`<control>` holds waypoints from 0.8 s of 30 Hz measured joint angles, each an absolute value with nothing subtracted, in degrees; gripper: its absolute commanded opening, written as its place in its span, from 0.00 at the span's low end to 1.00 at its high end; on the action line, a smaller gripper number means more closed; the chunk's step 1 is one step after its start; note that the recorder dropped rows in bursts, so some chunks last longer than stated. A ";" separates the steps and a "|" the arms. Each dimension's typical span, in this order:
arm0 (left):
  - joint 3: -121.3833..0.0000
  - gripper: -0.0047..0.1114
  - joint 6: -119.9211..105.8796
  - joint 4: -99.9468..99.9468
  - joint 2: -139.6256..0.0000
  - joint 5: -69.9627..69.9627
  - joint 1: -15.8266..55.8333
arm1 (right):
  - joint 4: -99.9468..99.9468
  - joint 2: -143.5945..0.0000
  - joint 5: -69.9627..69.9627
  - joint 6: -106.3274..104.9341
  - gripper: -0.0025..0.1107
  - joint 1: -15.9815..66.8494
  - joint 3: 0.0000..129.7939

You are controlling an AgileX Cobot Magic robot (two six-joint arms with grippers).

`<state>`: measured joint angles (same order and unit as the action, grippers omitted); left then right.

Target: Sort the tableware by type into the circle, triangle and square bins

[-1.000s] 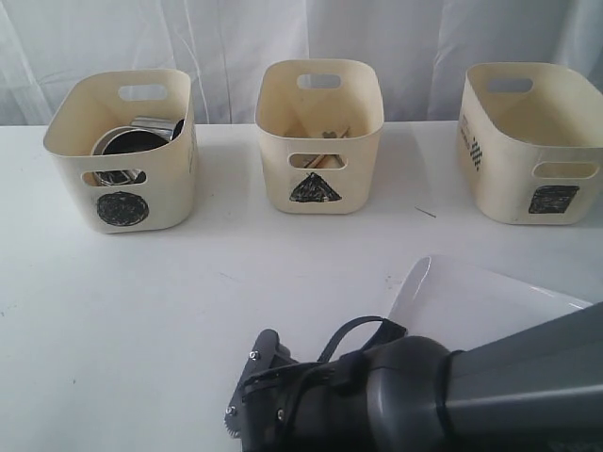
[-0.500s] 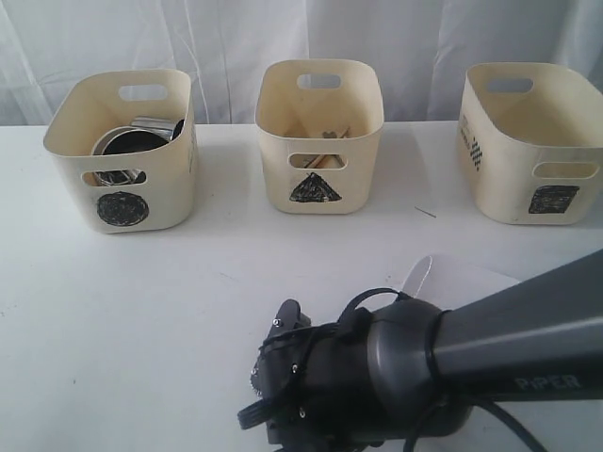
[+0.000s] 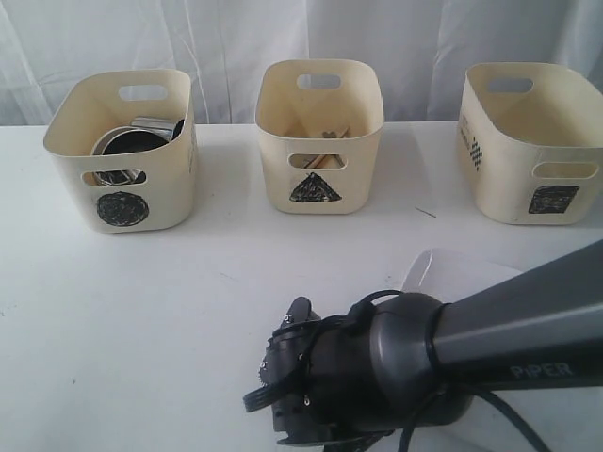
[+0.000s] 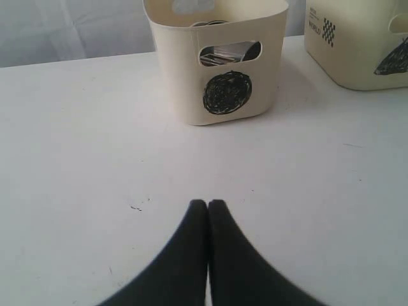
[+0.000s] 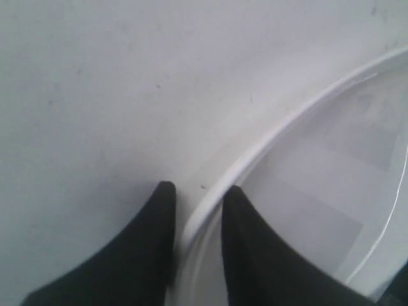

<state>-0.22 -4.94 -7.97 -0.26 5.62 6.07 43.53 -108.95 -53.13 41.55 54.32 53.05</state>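
Note:
The large white squarish plate lies on the white table, and broad parts of the plate show on both sides of my right arm. My right gripper is open and straddles the plate's rim, one finger outside and one inside. Far from the plate, my left gripper is shut and empty above bare table in front of the circle bin. The circle bin holds steel mugs and a bowl. Cutlery lies in the triangle bin. The square bin stands at the right.
The three tubs stand in a row along the table's back edge, before a white curtain. The triangle bin also shows at the edge of the left wrist view. My right arm fills the near right of the table.
My right arm has swung forward and down over the plate, covering part of it. The bins and their contents have not moved.

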 measured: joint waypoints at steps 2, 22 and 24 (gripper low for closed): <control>-0.22 0.04 -4.94 -7.97 -0.26 5.62 6.07 | 43.30 -109.06 -53.26 41.89 0.02 53.97 52.95; -0.22 0.04 -4.94 -7.97 -0.26 5.62 6.07 | 41.06 -93.20 -51.62 43.47 0.02 53.95 52.84; -0.22 0.04 -4.94 -7.97 -0.26 5.62 6.07 | 40.97 -90.32 -52.39 43.47 0.02 53.95 52.84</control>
<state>-0.22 -4.94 -7.97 -0.26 5.62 6.07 40.97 -90.32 -52.39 43.47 53.95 52.84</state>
